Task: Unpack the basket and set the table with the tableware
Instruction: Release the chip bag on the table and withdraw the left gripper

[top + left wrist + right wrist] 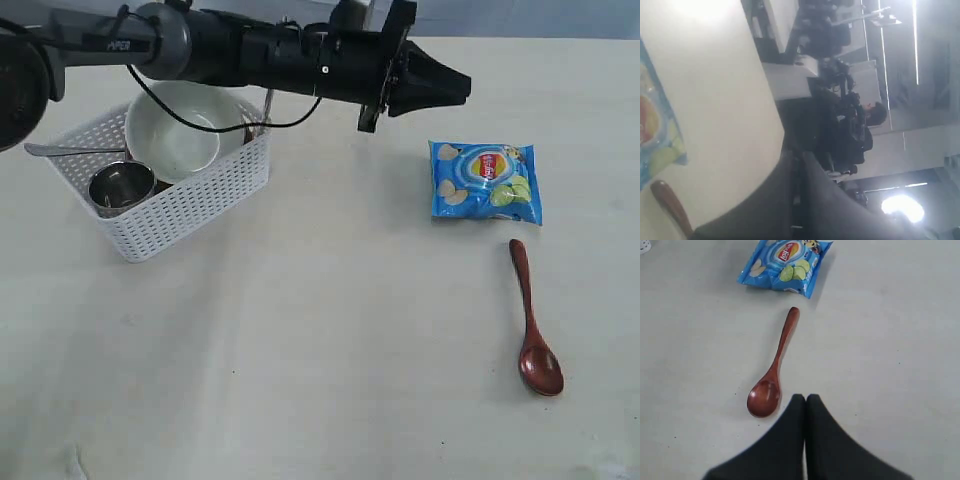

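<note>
The white lattice basket (190, 205) stands at the table's (300, 350) left. It holds a pale bowl (175, 135), a small steel cup (122, 185), a steel handle (60, 150) poking out to the left, and a thin steel handle (266, 108) at its back. No plate or chopsticks show. The dark red-brown wooden spoon (533, 320) lies at the right, below the blue chips bag (486, 180). My left gripper (462, 84) hangs shut and empty above the table, past the basket. My right gripper (805, 397) is shut and empty high above the table.
The chips bag (785, 262) lies just beyond the spoon's handle end; its edge (652, 130) and the spoon's handle (670, 205) also show in the left wrist view. The left arm (250, 50) stretches over the basket's back. The table's far edge (772, 100) runs near the left gripper (797, 155).
</note>
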`<state>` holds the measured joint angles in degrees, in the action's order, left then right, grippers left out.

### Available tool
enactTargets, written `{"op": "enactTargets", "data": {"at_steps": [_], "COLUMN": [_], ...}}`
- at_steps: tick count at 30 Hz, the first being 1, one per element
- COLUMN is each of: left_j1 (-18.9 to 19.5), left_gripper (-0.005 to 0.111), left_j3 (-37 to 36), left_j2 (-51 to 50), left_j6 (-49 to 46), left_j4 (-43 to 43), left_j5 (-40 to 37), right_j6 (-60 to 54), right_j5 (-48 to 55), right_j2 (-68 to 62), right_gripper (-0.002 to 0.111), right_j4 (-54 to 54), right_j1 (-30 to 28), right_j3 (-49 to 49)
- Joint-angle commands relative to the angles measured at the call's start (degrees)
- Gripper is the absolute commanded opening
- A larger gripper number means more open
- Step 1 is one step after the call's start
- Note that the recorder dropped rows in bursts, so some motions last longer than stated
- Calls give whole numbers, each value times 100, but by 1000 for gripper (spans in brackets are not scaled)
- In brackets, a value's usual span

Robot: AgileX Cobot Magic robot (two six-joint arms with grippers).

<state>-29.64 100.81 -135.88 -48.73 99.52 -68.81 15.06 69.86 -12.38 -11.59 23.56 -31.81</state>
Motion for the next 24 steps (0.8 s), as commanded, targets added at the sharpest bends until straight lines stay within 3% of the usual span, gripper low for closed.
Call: {"op": "enactTargets", "data": {"at_steps": [1,6,9,16,24], "left_j1": [38,27,26,26,26], "left_gripper": [0,0,0,0,0], "left_j3": [19,5,-455,-2534,-4806], "left_j2": [393,829,1309,3277,5758], "left_j6": [-184,-235,-543,-1914,-2517], "left_j4": [42,-739,-885,-912,-912], "left_j5": [-116,-116,373,880,2390], "right_j6": [-70,-57,-57,-158,-287], "right_j5": [-105,-322,-469,-706,-952], "right_j2": [32,32,32,21,11], "right_gripper": [-1,-1,-1,-1,-1], "right_j4": [-73,-53,-53,-26,234], "right_j1": [1,1,1,1,1], "right_j3": [-40,-27,77,212,123]}}
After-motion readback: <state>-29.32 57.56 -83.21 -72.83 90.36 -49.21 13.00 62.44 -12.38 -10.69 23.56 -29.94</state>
